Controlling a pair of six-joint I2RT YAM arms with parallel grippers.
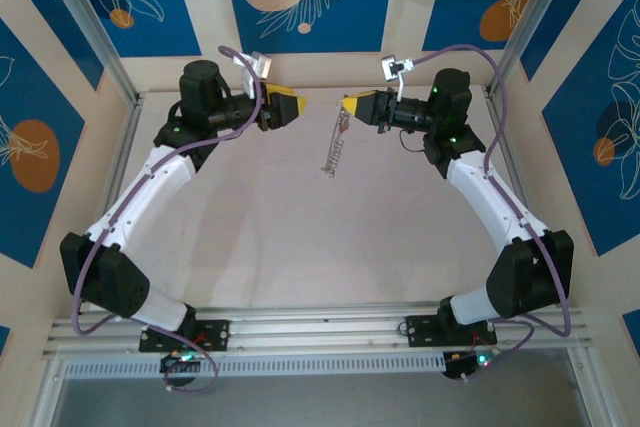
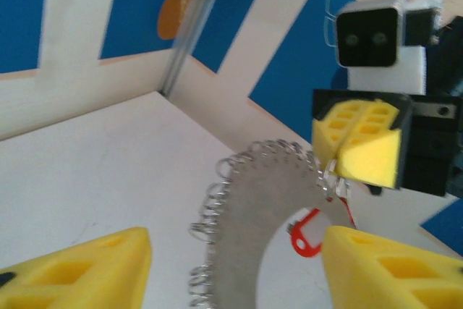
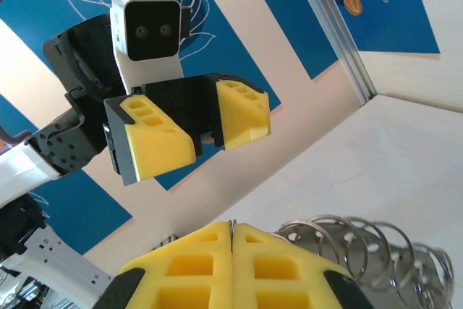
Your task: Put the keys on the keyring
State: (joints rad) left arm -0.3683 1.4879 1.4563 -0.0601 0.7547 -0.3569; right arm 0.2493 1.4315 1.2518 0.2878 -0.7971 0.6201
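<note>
Top external: right tool [image 1: 349, 105] pinches dangling silvery keyring [image 1: 337, 145]; left tool [image 1: 296, 107] gapes.

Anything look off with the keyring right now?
Yes: the keyring dangles slantwise in mid-air from the shut right gripper, and its wire coils look unevenly spread. The left gripper is open, apart from it.

Lit brightly and evenly from overhead, with only faint, soft shadows on the table [image 1: 260, 237]. Sharp in the top view; blurred at close range in both wrist views, notably on the near fingers [image 2: 79, 269] and the keyring [image 2: 231, 200].
</note>
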